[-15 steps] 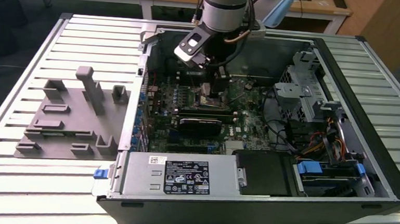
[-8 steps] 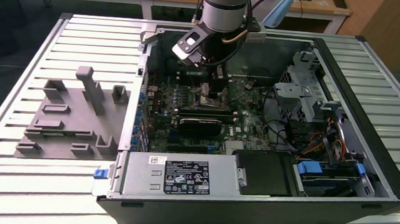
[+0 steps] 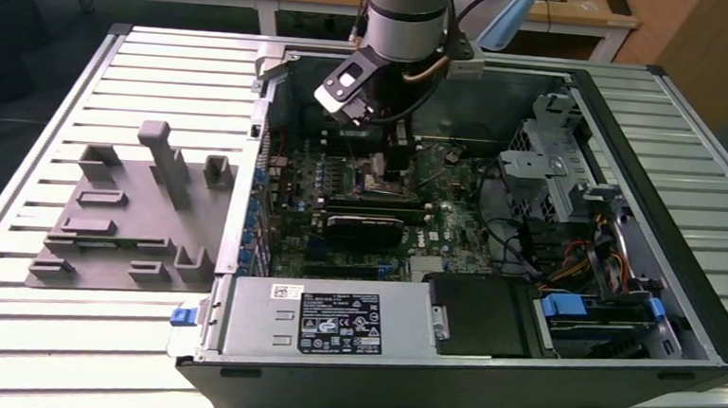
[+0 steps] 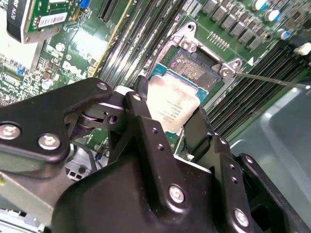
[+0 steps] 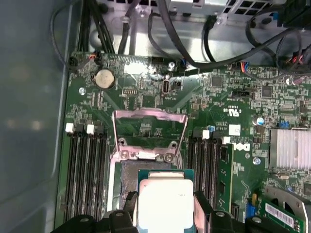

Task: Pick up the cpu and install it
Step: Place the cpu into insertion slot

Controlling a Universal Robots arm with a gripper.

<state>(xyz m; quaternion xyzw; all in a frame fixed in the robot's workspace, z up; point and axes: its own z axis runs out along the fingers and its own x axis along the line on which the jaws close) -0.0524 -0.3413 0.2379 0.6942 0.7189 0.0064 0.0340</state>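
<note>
The small square silver-topped cpu (image 5: pixel 164 208) is gripped on two opposite edges by the black gripper (image 4: pixel 169 104). It is held just over the opened metal socket frame (image 5: pixel 146 154) on the green motherboard (image 5: pixel 228 97), inside the black computer case (image 3: pixel 454 385). Contact with the socket cannot be determined.

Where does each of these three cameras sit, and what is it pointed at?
Exterior view: off the arm, high up, looking down into the open computer case.
Second wrist view: at the wrist, looking along the gripper at the cpu over the socket.
First wrist view: at the wrist, facing the motherboard; the gripper shows.
Both wrist views share the held cpu.
</note>
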